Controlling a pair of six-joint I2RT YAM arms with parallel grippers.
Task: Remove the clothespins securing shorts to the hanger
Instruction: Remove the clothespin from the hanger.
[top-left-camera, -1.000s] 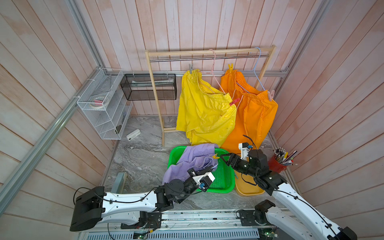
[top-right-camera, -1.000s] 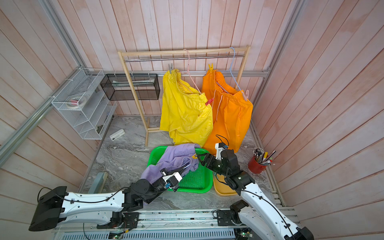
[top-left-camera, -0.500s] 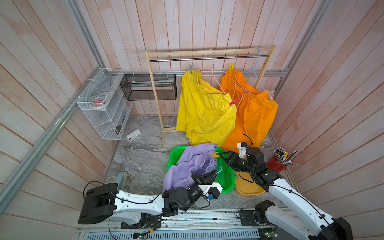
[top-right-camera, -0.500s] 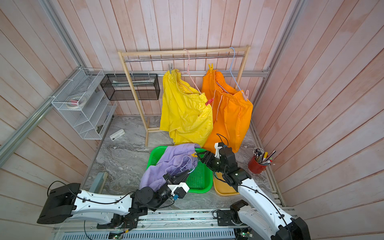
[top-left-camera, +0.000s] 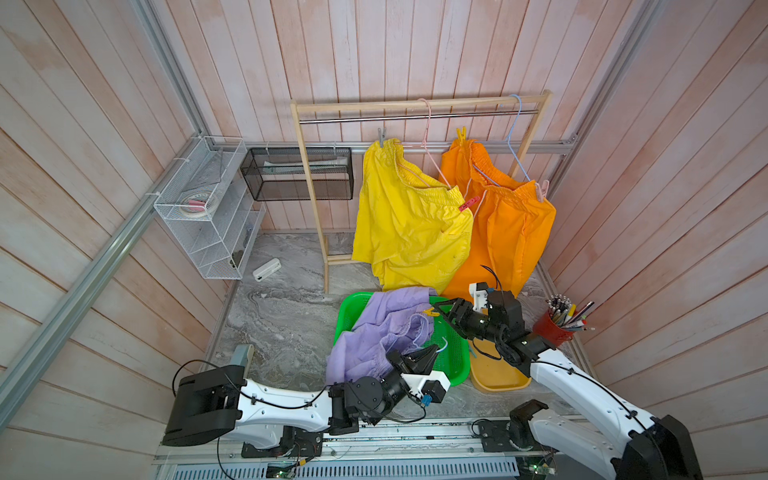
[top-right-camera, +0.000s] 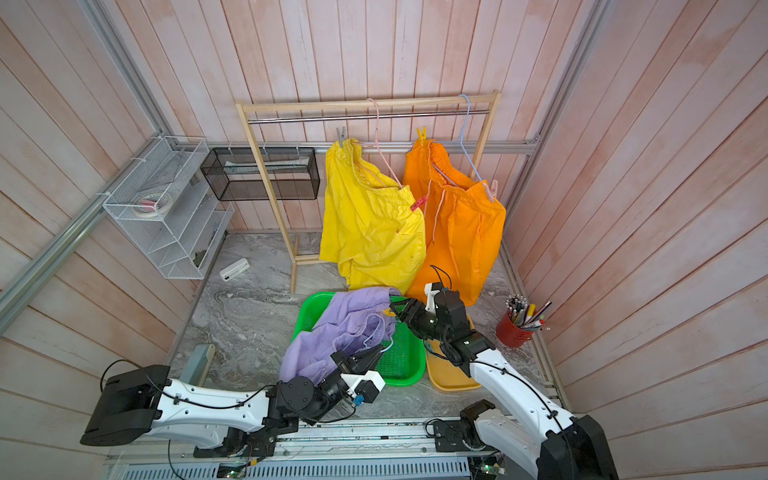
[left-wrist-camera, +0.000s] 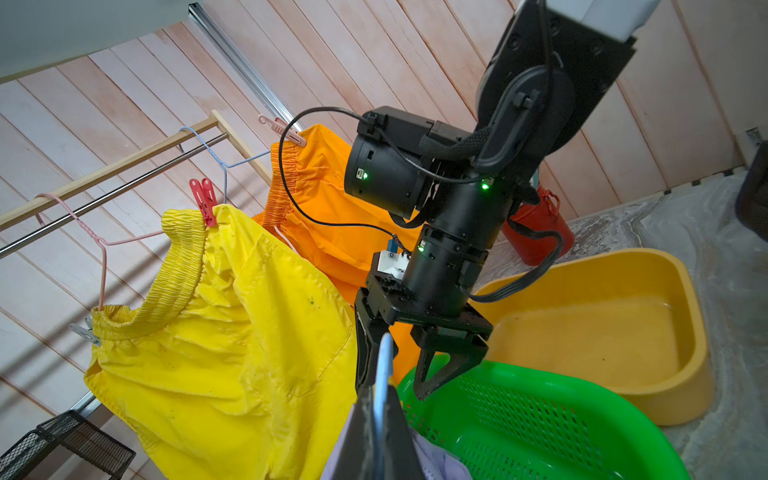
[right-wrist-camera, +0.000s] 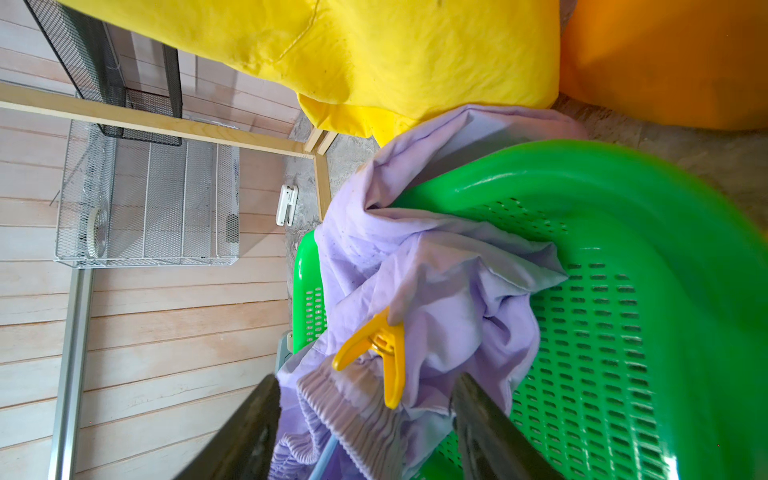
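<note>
The right claw, spread open, straddles the light, stiff yellow clothespin, probably best pinched at its splayed tails; the left claw clenches the blue hanger.

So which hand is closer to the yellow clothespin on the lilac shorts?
Right. The right hand is open around the yellow clothespin; the left hand is apart, shut on the blue hanger.

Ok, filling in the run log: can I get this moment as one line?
left gripper: shut on hanger | right gripper: open, lined up on yellow pin | pin: clipped on lilac shorts | shorts: draped over green basket
</note>
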